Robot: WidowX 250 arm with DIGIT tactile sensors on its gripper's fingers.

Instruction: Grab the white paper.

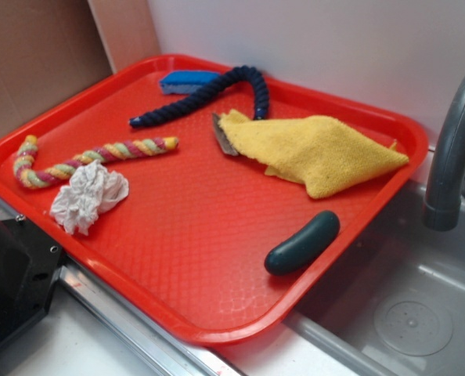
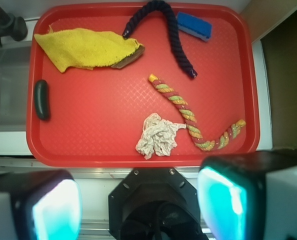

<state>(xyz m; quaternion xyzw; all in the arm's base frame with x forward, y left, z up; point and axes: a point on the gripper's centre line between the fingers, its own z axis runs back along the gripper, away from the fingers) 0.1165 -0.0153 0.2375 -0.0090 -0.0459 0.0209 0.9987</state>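
Fingers of my gripper spread wide, empty, above a crinkled white paper wad on the pebbled red tray, beside a twisted rope.

Crumpled white paper lies on tray's front-left.

Red tray with a dimpled texture; white paper; yellow cloth; navy rope; pink-yellow-green striped rope; blue sponge; dark green pickle.
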